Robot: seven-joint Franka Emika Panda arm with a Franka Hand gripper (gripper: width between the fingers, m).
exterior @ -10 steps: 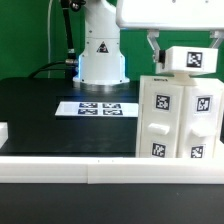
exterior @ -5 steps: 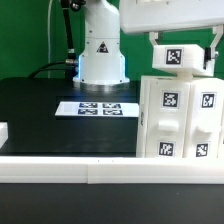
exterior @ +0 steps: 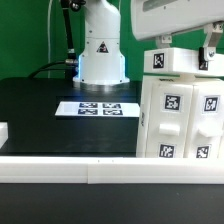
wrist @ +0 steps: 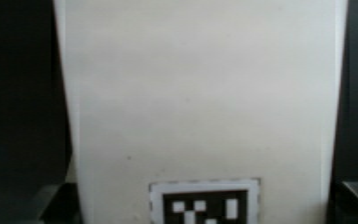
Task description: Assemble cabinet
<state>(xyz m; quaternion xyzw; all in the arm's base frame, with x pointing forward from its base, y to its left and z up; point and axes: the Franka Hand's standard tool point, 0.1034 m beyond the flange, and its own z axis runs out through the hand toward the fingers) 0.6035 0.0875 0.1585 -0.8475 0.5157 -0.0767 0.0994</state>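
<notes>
The cabinet (exterior: 182, 125), a big white box with tagged door panels, stands at the exterior view's right on the black table. A smaller white tagged piece (exterior: 180, 61) sits on its top. My gripper (exterior: 185, 48) hangs over it, with one finger (exterior: 160, 42) down each side of the piece, shut on it. In the wrist view the piece's white face (wrist: 202, 100) fills the frame, with a marker tag (wrist: 206, 206) between my dark fingertips (wrist: 48, 203); my gripper (wrist: 202, 210) straddles it.
The marker board (exterior: 96, 108) lies flat in the middle of the black table. The arm's white base (exterior: 100, 50) stands behind it. A white rail (exterior: 70, 166) runs along the near edge. A small white part (exterior: 3, 131) sits at the exterior view's left.
My gripper and the held piece turned, and the piece now looks wider. The cabinet's front tags have slid slightly to the exterior view's right.
</notes>
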